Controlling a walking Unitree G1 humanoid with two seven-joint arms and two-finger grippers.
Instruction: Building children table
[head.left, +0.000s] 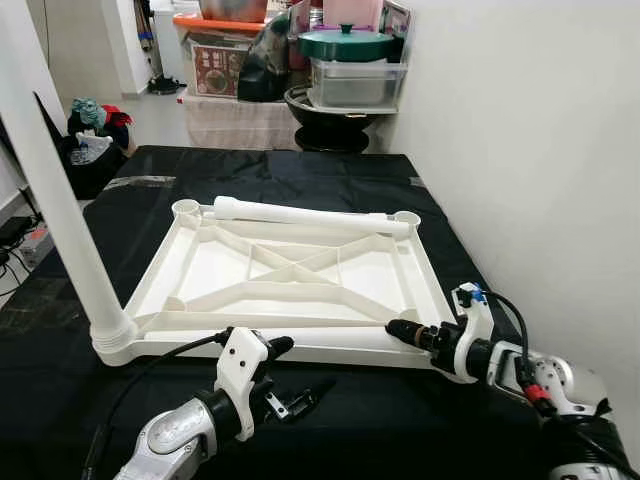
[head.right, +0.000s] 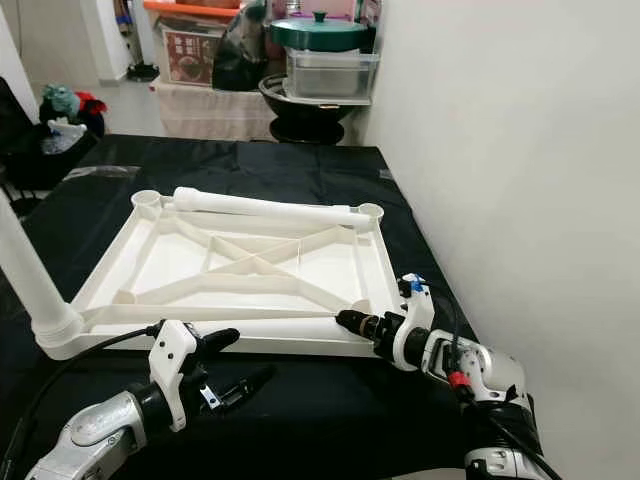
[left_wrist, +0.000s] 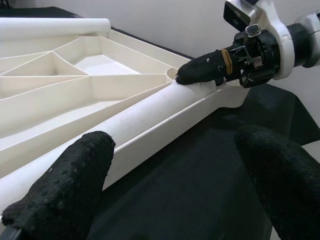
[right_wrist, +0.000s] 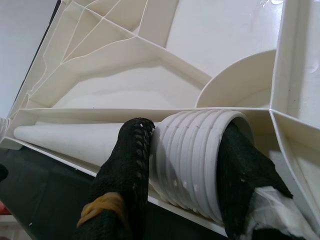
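Note:
The white table top (head.left: 215, 265) lies upside down on a black cloth (head.left: 130, 215). One white leg (head.left: 55, 190) stands upright in the near-left corner socket. A second leg (head.left: 310, 215) lies across the far edge. A third leg (head.right: 270, 325) lies along the near edge, and my right gripper (head.left: 400, 332) is shut on its ribbed threaded end (right_wrist: 190, 155) by the near-right corner socket (right_wrist: 240, 82). My left gripper (head.left: 298, 370) hovers open just in front of the near edge, fingers (left_wrist: 65, 190) spread apart with nothing between them.
A white wall (head.left: 530, 150) runs close along the right side. Beyond the cloth stand storage boxes (head.left: 220, 60), a container with a green lid (head.left: 348, 45) and a black basin. Dark bags (head.left: 95, 140) sit on the floor at the far left.

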